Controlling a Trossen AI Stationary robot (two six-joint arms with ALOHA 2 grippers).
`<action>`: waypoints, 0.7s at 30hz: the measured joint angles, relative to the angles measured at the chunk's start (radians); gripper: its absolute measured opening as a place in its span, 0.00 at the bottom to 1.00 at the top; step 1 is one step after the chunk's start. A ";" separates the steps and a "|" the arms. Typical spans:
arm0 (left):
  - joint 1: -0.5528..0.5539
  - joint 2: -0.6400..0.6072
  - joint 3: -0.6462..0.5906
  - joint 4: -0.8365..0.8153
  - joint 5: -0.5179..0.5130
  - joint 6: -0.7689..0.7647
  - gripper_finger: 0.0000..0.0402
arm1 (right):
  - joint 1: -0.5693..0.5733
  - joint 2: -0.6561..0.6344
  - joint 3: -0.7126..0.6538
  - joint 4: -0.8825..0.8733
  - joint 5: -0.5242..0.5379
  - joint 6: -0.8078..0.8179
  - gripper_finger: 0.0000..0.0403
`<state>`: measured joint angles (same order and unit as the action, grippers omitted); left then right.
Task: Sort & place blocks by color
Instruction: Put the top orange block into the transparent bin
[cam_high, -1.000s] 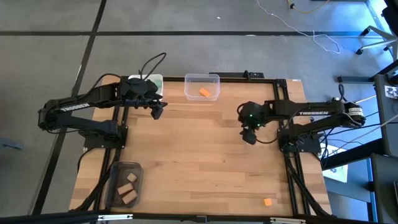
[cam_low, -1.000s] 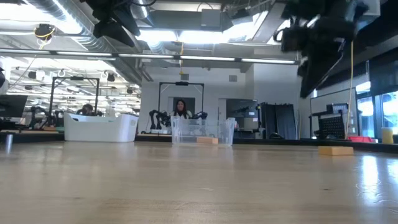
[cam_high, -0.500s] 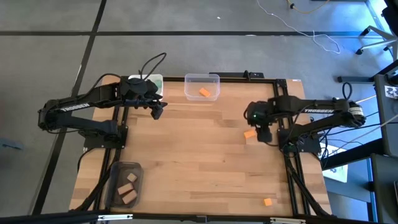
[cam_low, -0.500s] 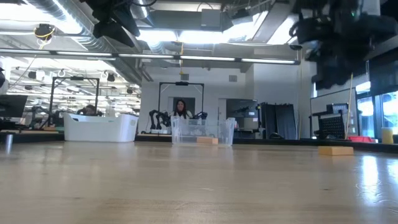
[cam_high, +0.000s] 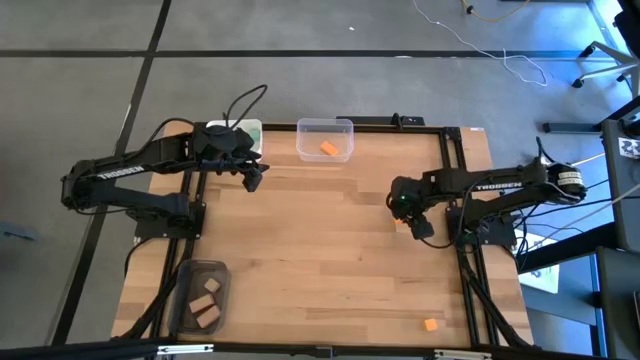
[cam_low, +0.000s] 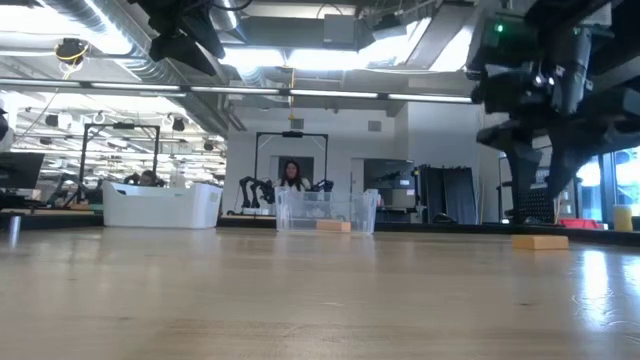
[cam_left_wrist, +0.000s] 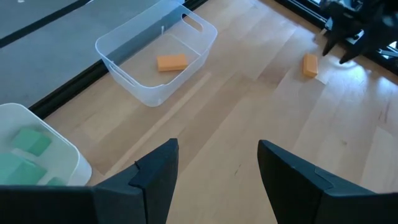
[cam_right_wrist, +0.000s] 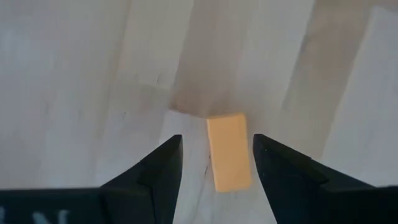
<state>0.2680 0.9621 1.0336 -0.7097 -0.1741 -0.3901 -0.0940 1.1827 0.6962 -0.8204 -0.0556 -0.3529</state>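
2 arms were over the wooden table. The right gripper hung low at the table's right side, pointing down, its fingers spread with an orange bar lying on the wood between them. Gaps showed on both sides of the bar in the right wrist view, so the jaws straddled it without clamping it. In the left wrist view that same bar lay flat on the boards just beside the right gripper's dark fingers.

The left gripper hovered near the table's far left corner, its fingers standing wide apart and holding nothing.

The clear bin sat at the far edge near the middle with 1 orange block inside it. The white bin, just beside it at the far left corner and partly under the left arm, held teal-green blocks; at least 2 showed in the left wrist view. The dark grey bin, at the near left corner, held 3 tan blocks. 1 more small orange block lay loose on the wood near the near right corner, well apart from both grippers.

In the low view a person showed far back in the room beyond the table.
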 joint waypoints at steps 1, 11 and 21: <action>0.000 0.000 0.000 0.000 0.000 0.000 0.52 | -0.001 0.008 -0.008 0.002 0.000 -0.012 0.49; 0.000 0.000 0.000 0.000 -0.015 -0.001 0.52 | -0.002 0.165 -0.052 0.125 0.001 -0.101 0.49; 0.000 0.000 0.000 0.001 -0.025 -0.002 0.52 | -0.001 0.252 -0.035 0.142 0.087 -0.149 0.49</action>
<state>0.2680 0.9623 1.0340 -0.7091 -0.1993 -0.3920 -0.0952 1.4345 0.6613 -0.6787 0.0312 -0.5023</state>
